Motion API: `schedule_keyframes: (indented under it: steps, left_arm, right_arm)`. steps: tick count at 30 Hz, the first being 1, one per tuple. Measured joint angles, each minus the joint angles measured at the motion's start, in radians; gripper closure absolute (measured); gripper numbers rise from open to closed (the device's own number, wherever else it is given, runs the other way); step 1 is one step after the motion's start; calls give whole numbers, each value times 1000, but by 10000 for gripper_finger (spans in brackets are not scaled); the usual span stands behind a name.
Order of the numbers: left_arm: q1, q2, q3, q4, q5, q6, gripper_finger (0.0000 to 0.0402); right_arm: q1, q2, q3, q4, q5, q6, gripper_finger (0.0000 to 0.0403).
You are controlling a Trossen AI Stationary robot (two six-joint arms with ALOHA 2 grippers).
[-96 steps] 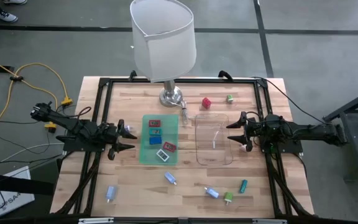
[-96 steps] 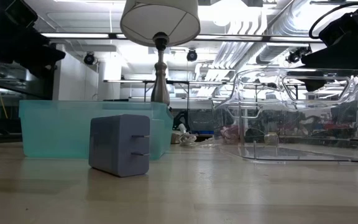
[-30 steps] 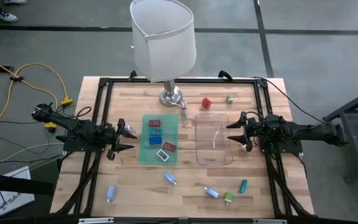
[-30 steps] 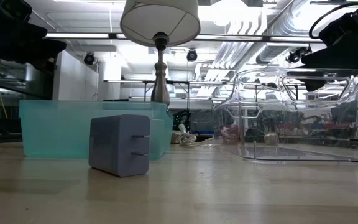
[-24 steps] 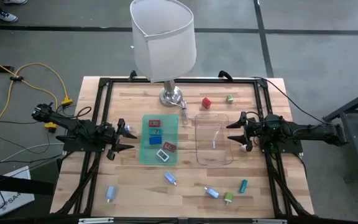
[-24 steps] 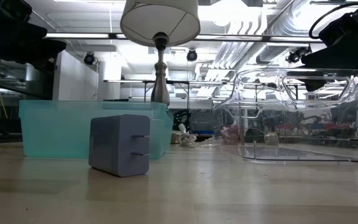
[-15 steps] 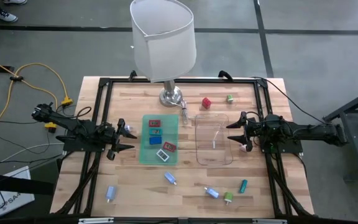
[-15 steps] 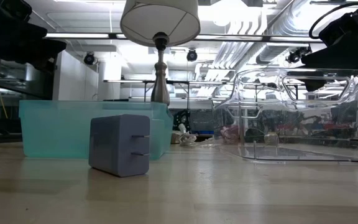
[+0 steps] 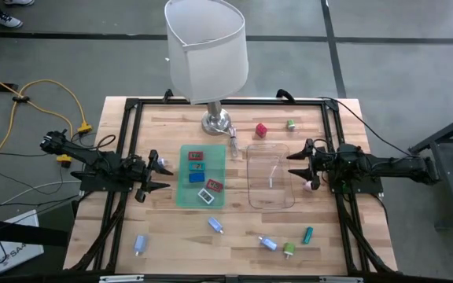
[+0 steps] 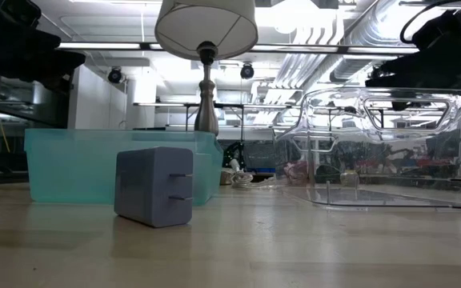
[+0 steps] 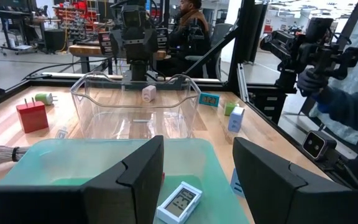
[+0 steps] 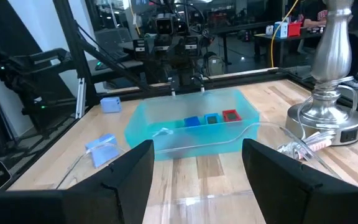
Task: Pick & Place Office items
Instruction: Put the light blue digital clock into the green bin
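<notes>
Small office items lie scattered on the wooden table: a red cube (image 9: 261, 130) and a green piece (image 9: 290, 124) at the far side, and light blue pieces (image 9: 215, 226) (image 9: 140, 244) (image 9: 267, 244), a green one (image 9: 289, 249) and a teal one (image 9: 308, 234) near the front. Several more lie inside the teal translucent tray (image 9: 182, 192). My left gripper (image 9: 162, 174) stands open at the tray's left, pointing level toward it (image 11: 197, 180). My right gripper (image 9: 296, 167) stands open at the right edge of the clear plastic tray (image 9: 270, 196), with nothing between its fingers (image 12: 197, 180).
A lamp with a white shade (image 9: 207, 51) and a metal base (image 9: 216, 122) stands at the far middle, with its bundled clear cord (image 9: 232, 146) beside it. A black frame (image 9: 128, 141) runs along the table's edges. A person (image 11: 337, 93) stands beyond the table's right side.
In the low view, my right gripper's fingers have tipped up a little, from behind the clear tray's wall to its rim. It stays open. Nothing on the table has moved.
</notes>
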State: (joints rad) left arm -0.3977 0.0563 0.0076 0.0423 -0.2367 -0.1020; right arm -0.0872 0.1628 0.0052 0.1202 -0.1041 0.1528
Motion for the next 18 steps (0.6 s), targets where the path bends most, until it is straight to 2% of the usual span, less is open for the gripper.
schedule_keyframes:
  steps: [10, 13, 18]
  left_arm:
    - [0, 0, 0, 0, 0, -1, 216]
    - [0, 0, 0, 0, 0, -2, 216]
    - [0, 0, 0, 0, 0, -3, 216]
  right_arm:
    - [0, 0, 0, 64, 8, -13, 171]
    - [0, 0, 0, 70, 85, -9, 171]
    - [0, 0, 0, 64, 245, 114, 171]
